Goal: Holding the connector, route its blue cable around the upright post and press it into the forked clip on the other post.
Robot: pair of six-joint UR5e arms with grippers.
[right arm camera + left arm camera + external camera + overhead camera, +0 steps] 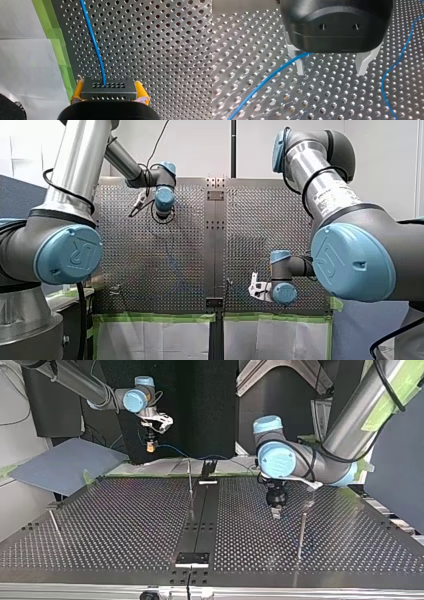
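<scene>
Two yellow-padded right fingers [78,90] clamp the connector [108,89] of the blue cable [94,42].

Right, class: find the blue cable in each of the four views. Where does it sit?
Front view: too faint to make out.
Top view: the blue cable trails from my right claw, at the view's left, toward the middle.
Left wrist view: one strand passes a finger of my left claw; another lies further off.
Right wrist view: it leaves the connector and runs ahead.
Shared landmark: the perforated table.
</scene>
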